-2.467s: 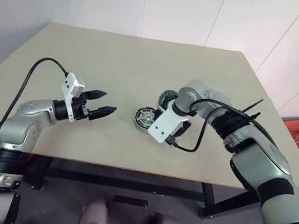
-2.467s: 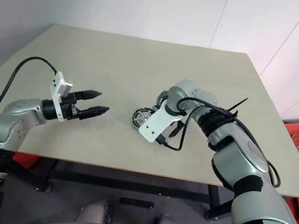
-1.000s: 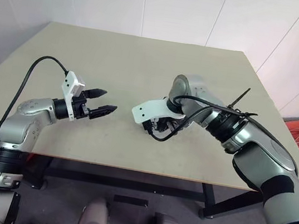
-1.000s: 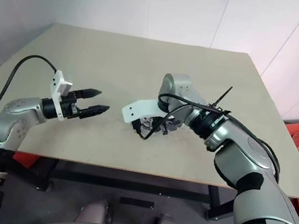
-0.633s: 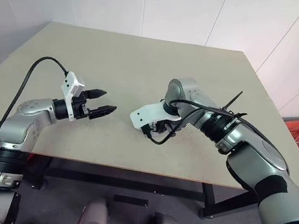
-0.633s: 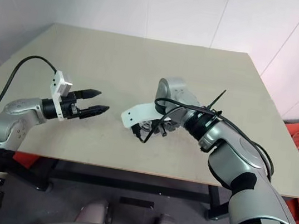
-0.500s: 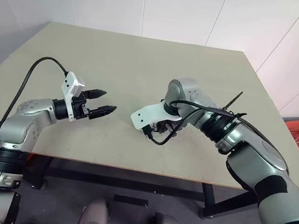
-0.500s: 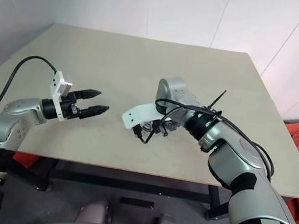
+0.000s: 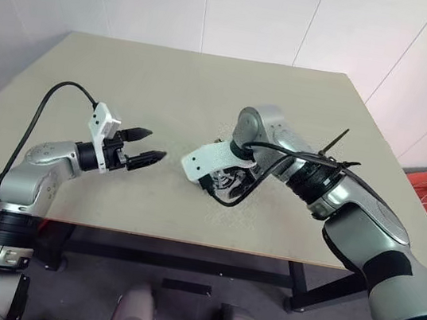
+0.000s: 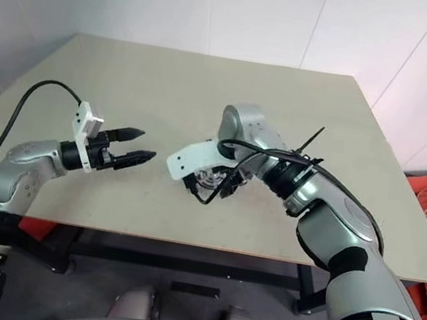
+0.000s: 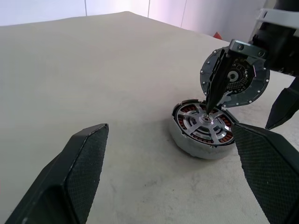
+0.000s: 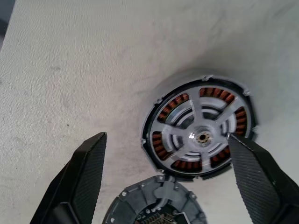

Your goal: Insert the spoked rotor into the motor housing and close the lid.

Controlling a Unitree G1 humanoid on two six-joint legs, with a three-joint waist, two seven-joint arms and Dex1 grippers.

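I have the right pincer [image 12: 163,177] spread wide and empty, pointing down directly over the motor housing [image 12: 200,135] on the desk [image 9: 168,89], rotor [image 11: 205,127] already seated. The lid [image 11: 236,77] leans upright just beside it, so my right arm is far nearer; the left pincer [image 9: 150,144] hangs wide, well apart.

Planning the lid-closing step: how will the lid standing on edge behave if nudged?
The lid stands tilted on its edge behind the motor housing, so a light push will probably tip it over. Being round, it might also roll. It looks like rigid metal, so it likely won't flex.
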